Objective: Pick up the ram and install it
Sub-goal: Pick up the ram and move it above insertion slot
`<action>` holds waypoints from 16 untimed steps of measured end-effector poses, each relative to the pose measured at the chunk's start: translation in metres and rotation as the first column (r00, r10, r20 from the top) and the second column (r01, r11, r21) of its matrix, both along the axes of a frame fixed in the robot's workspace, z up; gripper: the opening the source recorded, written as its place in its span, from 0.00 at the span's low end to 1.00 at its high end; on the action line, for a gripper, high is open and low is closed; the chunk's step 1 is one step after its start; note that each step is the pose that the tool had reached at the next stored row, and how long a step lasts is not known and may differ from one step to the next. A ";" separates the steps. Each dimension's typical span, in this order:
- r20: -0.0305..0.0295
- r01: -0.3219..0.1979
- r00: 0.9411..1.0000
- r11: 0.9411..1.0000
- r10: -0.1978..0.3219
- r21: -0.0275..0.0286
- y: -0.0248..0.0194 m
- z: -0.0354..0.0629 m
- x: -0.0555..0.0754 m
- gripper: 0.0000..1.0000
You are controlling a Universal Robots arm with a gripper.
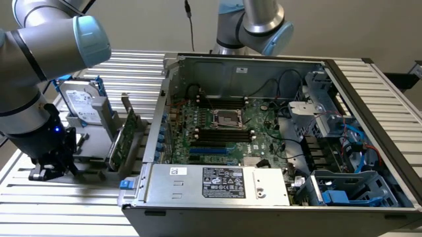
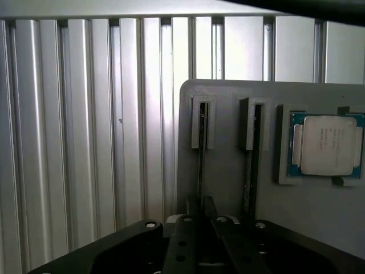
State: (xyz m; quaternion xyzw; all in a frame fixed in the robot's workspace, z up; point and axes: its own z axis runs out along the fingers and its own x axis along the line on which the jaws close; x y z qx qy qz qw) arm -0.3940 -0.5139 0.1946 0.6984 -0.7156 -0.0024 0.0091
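Hovering low over the grey holder (image 2: 227, 171) on the counter (image 1: 66, 212), left of the open case (image 1: 250, 64), the pincer (image 2: 201, 220) is aligned with the ram (image 2: 201, 165), which is stood edge-on in its slot; the pincer is nearly closed, on the ram; pickup and installation are judged outstanding.

The ram (image 2: 200, 165) stands on edge (a thin dark strip) in a grey holder (image 2: 225, 171), between the gripper's closed fingers.
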 end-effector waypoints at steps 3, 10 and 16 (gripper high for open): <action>0.000 0.000 1.000 1.000 0.000 0.000 0.0000 0.0000 0.000 0.14; 0.000 0.000 1.000 1.000 0.000 0.000 0.0001 0.0115 0.000 0.14; 0.000 0.000 1.000 1.000 0.000 0.000 0.0004 0.0390 0.000 0.14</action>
